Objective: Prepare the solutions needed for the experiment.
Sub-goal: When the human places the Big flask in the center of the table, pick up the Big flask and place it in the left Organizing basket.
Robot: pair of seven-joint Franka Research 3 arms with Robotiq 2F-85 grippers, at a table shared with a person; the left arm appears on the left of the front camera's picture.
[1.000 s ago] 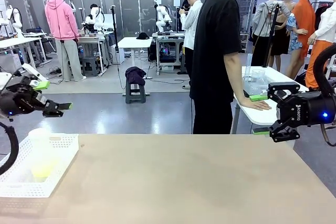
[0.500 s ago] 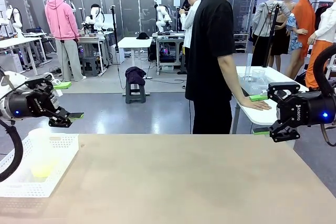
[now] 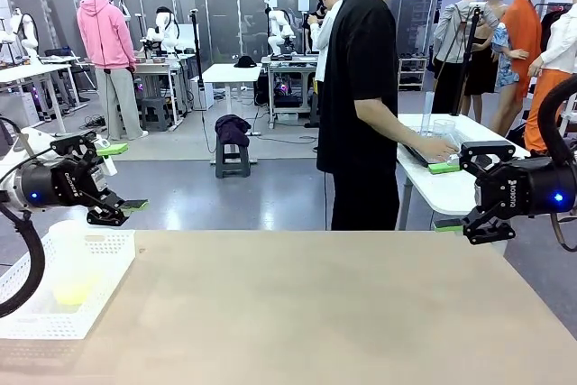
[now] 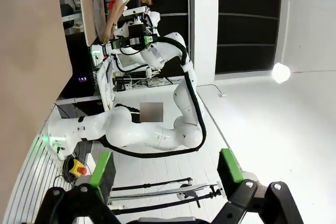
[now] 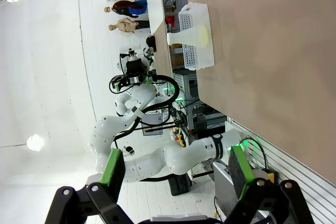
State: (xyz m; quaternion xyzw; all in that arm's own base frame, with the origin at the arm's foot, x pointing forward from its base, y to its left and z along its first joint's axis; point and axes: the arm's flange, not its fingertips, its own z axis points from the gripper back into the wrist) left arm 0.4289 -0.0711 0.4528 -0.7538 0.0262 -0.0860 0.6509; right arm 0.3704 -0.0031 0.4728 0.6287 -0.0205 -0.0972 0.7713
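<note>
A small volume of pale yellow-green liquid (image 3: 72, 288) is held in a translucent conical flask (image 3: 70, 259) standing inside a white perforated plastic basket (image 3: 108, 263) at the left edge of the tan table (image 3: 343, 313). The left gripper (image 3: 115, 178) is seen above the basket with fingers spread wide and empty. The right gripper (image 3: 453, 196) is likewise spread wide and empty, well apart at the table's right side.

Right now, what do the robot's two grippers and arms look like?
Both the left gripper and right gripper are black two-finger units with green pads, a small blue light glowing on each body. White print marks the casings. Black cables loop behind them; the arm links are white.
</note>
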